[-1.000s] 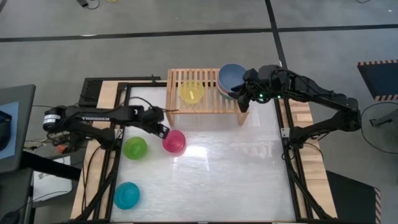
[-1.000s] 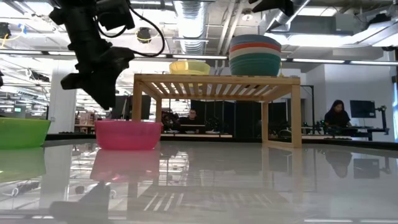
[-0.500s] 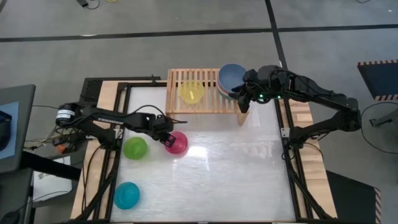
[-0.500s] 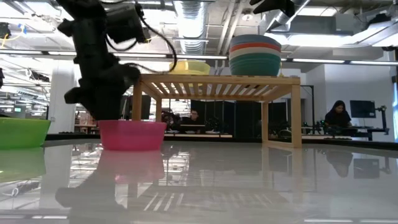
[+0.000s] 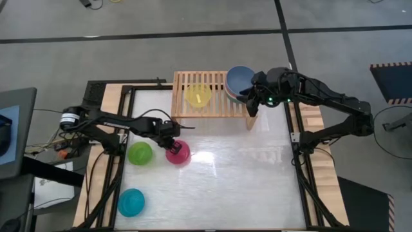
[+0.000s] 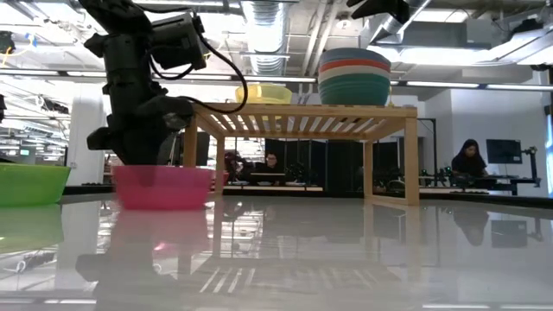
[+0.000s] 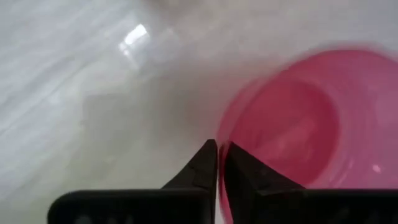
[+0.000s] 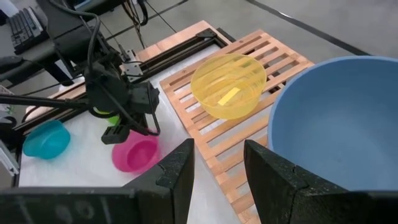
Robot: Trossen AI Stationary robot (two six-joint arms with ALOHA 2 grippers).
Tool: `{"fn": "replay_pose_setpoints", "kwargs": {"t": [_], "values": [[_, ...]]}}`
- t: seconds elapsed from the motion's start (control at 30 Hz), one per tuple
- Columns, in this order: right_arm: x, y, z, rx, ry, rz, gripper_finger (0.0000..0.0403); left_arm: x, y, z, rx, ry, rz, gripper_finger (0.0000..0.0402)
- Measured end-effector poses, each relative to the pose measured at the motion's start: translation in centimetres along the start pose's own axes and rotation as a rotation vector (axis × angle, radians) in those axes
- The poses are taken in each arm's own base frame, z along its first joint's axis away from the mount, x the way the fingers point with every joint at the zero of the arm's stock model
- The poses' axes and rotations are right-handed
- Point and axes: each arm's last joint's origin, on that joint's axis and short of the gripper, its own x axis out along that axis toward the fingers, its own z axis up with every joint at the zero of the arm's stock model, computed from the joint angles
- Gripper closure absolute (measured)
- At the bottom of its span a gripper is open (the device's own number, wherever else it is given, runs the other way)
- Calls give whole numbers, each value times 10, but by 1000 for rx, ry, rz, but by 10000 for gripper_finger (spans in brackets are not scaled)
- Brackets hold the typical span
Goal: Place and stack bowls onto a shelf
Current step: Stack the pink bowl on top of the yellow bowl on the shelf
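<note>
Item: small round pink plastic bowl (image 5: 178,153). I see my left gripper (image 7: 217,163) clenched on its near rim. Right gripper (image 8: 217,163) released, hovering beside stacked bowls (image 5: 237,82) on light-wood slatted shelf (image 5: 212,109).

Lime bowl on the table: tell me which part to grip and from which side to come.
Grip the lime bowl by its thin rim, one finger inside and one outside, coming down from above. It sits upright and open. The left rim looks easiest, away from the pink bowl and left gripper.
</note>
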Motion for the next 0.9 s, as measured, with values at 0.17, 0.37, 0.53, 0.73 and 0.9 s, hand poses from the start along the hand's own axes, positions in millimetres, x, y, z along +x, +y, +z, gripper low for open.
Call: {"fn": "replay_pose_setpoints", "kwargs": {"t": [0.17,0.37,0.53,0.73,0.9], "values": [[0,0,0,9,1,-1,239,-17,-7,3,50,5,-55,401],[-4,0,0,39,-10,3,239,-79,-21,21,176,-134,-146,401],[-11,0,1,48,-24,11,239,-141,-17,57,154,-429,-112,401],[-16,-1,1,48,-37,13,239,-203,0,109,139,-717,-107,401],[-20,-2,1,40,-47,12,239,-206,15,152,117,-774,-68,401]]}}
